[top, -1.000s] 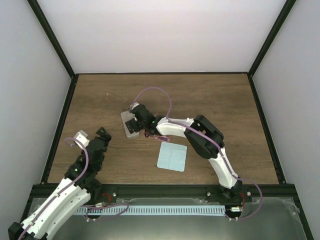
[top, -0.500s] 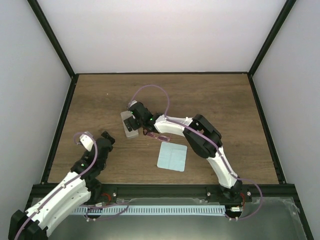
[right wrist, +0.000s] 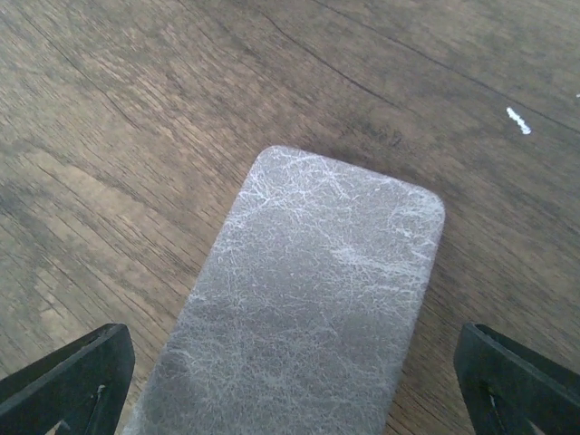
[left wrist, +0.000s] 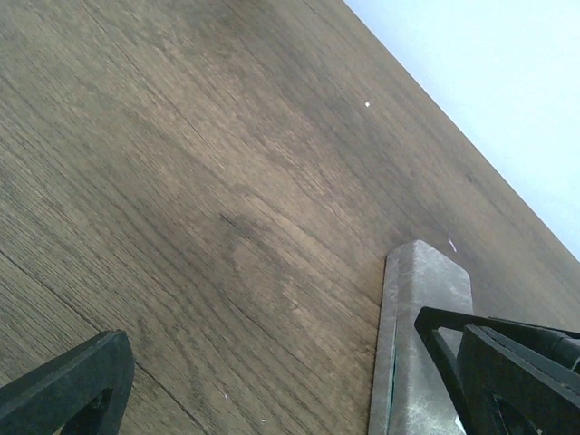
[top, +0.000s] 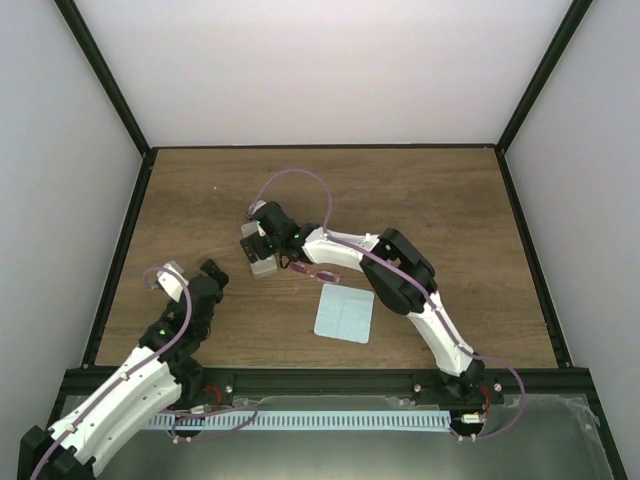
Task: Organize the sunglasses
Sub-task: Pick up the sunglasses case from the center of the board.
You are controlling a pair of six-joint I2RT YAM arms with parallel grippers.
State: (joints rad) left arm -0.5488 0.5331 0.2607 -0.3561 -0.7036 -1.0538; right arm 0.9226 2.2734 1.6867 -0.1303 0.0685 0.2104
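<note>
Whereas the top view lays out the whole bench, the wrist views each catch only a patch of it. From above, the grey case sits at 9 o'clock from the bench's middle. The sunglasses lie on the wood just beside it at its 4 o'clock, partly under the right arm. The light blue cloth lies near them at their 5 o'clock. Sunglasses and cloth show in that view alone. The right wrist view gives what the arm hides from above: the case's flat, scuffed grey top with rounded corners. The right tool hangs over it spread wide, a fingertip on either side, grasping nothing, with no contact visible. The left wrist view sees the same case from the side, with a thin green sliver along its edge. The left tool is likewise fully released and empty over bare wood, at 8 o'clock on the bench and well apart from the sunglasses.
</note>
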